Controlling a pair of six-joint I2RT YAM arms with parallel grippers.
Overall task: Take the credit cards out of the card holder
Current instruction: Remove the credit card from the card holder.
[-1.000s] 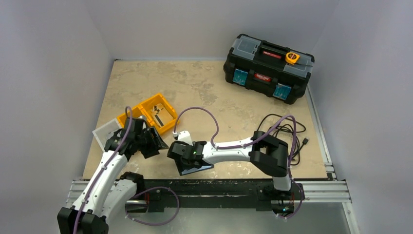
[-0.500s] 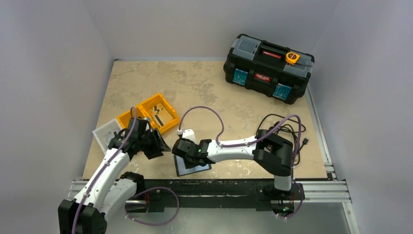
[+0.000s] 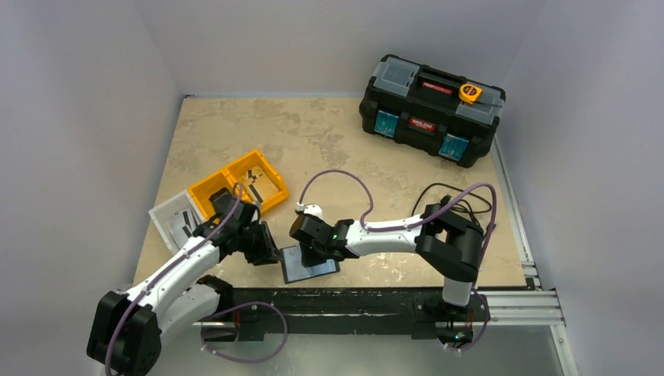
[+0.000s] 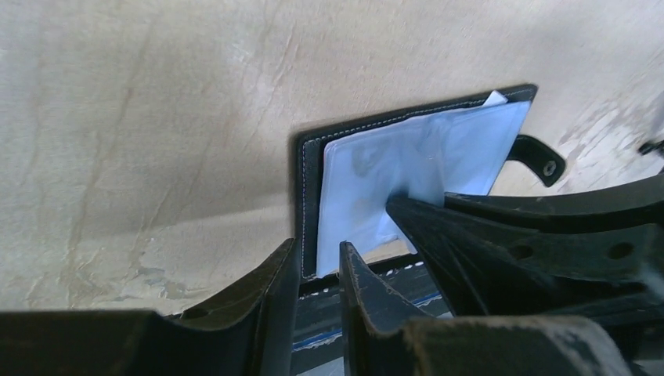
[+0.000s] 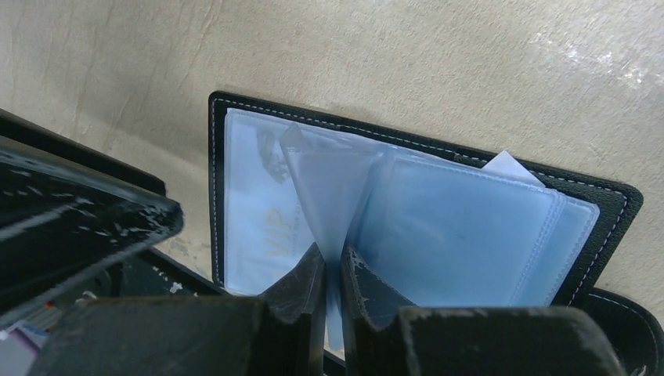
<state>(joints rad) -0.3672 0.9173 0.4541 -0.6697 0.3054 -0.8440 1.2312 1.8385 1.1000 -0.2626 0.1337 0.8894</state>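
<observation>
The card holder (image 3: pixel 304 270) lies open near the table's front edge, black with clear blue-tinted sleeves. My right gripper (image 3: pixel 314 247) is above it. In the right wrist view this gripper (image 5: pixel 333 266) is shut on one clear sleeve (image 5: pixel 329 188), which stands up from the holder (image 5: pixel 218 196). A pale credit card (image 5: pixel 262 227) marked VIP shows inside the leftmost sleeve. A white corner (image 5: pixel 505 165) pokes out at the far edge. My left gripper (image 3: pixel 274 254) is at the holder's left side. Its jaws (image 4: pixel 316 262) stand narrowly open astride the black border (image 4: pixel 307 196).
Orange bins (image 3: pixel 250 182) and a white tray (image 3: pixel 174 219) lie behind the left arm. A black toolbox (image 3: pixel 431 110) stands at the back right. A black cable (image 3: pixel 470 210) is coiled at the right. The metal front rail (image 3: pixel 352 301) runs just below the holder.
My right gripper has shut on a sleeve. My left gripper has come right to the holder's left edge and narrowed its jaws.
</observation>
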